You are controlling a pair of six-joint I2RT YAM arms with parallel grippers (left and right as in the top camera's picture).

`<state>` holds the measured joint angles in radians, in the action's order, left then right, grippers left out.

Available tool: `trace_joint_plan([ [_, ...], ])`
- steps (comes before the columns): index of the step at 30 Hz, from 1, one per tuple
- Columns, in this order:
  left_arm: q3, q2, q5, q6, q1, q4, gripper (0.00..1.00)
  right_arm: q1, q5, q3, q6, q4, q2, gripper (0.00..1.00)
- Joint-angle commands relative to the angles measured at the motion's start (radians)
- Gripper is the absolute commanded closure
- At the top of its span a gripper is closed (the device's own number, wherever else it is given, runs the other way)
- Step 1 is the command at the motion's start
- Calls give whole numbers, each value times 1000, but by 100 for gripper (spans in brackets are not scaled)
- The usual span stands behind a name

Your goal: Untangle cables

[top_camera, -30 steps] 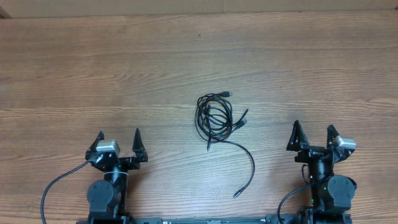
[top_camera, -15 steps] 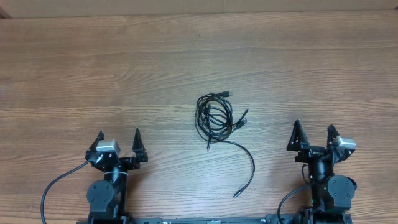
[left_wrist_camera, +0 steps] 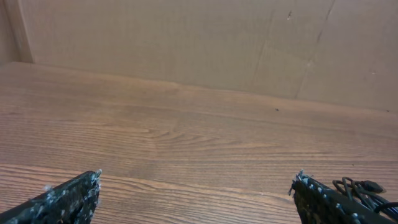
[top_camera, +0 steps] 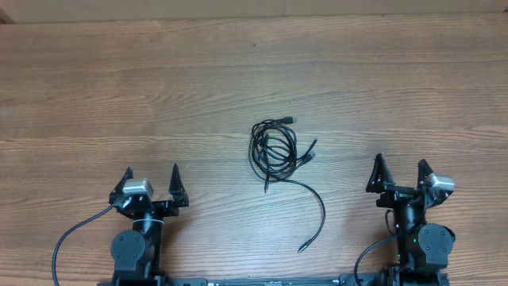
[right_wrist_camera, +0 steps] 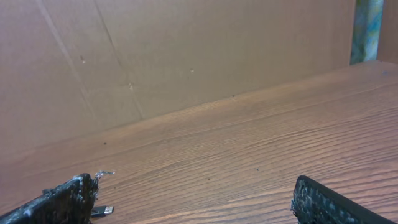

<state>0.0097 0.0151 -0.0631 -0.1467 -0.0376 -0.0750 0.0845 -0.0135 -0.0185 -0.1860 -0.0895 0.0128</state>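
Overhead view: the cables (top_camera: 274, 151) sit bunched mid-worktop (top_camera: 159, 79), between the arms. Left gripper (top_camera: 151, 171) and right gripper (top_camera: 401, 161) are both spread wide, empty. We'd pin the bunch with one and gently draw the loose tail (top_camera: 321, 214) out.

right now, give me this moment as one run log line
stage: not begun | left hand: open, empty | right hand: open, empty | cables: tangled bundle, untouched, one loose tail
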Motion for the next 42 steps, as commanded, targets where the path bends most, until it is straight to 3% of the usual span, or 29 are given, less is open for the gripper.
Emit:
trace_joint_plan([
  [1,-5,-10,8,19,-2,1,0,0,11,11,5,5,-9,0],
  [42,-5,-10,8,19,-2,1,1,1,45,11,8,9,-9,0],
])
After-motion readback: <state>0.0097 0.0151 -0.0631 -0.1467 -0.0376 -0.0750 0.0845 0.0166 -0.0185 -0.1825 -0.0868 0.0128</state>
